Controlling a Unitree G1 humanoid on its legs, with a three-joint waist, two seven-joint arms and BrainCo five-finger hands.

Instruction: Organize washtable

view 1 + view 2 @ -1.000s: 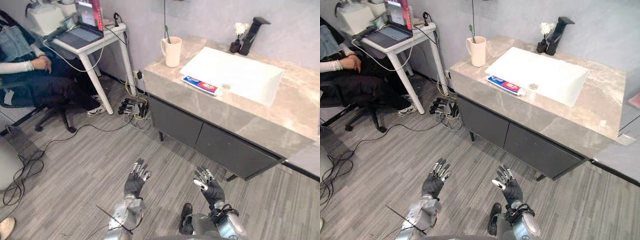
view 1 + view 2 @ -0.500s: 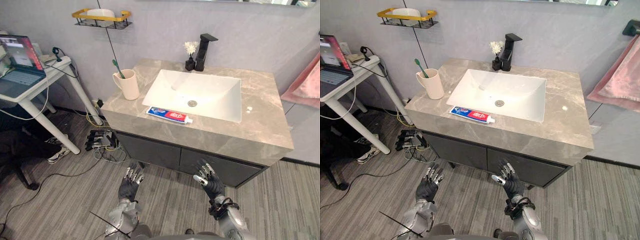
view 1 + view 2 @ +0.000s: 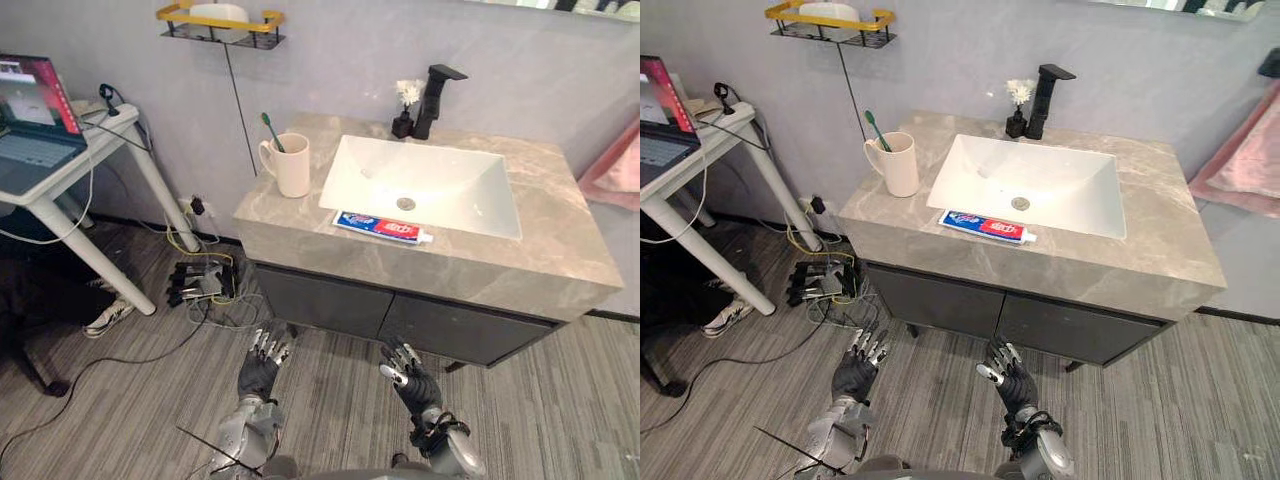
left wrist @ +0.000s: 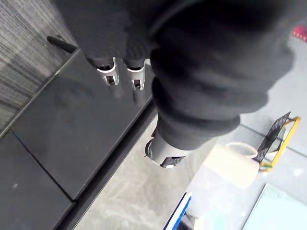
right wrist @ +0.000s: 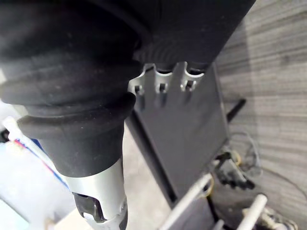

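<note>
The washtable [image 3: 560, 270] has a grey marble top with a white sink [image 3: 425, 185] set in it. A blue and red toothpaste tube [image 3: 383, 226] lies flat on the top along the sink's front rim. Left of the sink stands a cream mug [image 3: 292, 165] holding a green toothbrush [image 3: 271, 130]. My left hand [image 3: 263, 365] and right hand [image 3: 408, 372] hover low over the floor in front of the dark cabinet doors [image 3: 330, 300]. Both are open with fingers spread, hold nothing and are well below the top.
A black faucet [image 3: 437, 92] and a small vase of white flowers [image 3: 405, 108] stand behind the sink. A yellow wall shelf [image 3: 220, 22] hangs above the mug. At the left are a white side table [image 3: 75, 165] with a laptop [image 3: 30, 125] and cables [image 3: 200, 285] on the floor. A pink towel [image 3: 615, 160] hangs at the right.
The camera has swung from the seated person and side table toward the washtable, which now sits centred. Both hands stay open and low in front of the cabinet.
</note>
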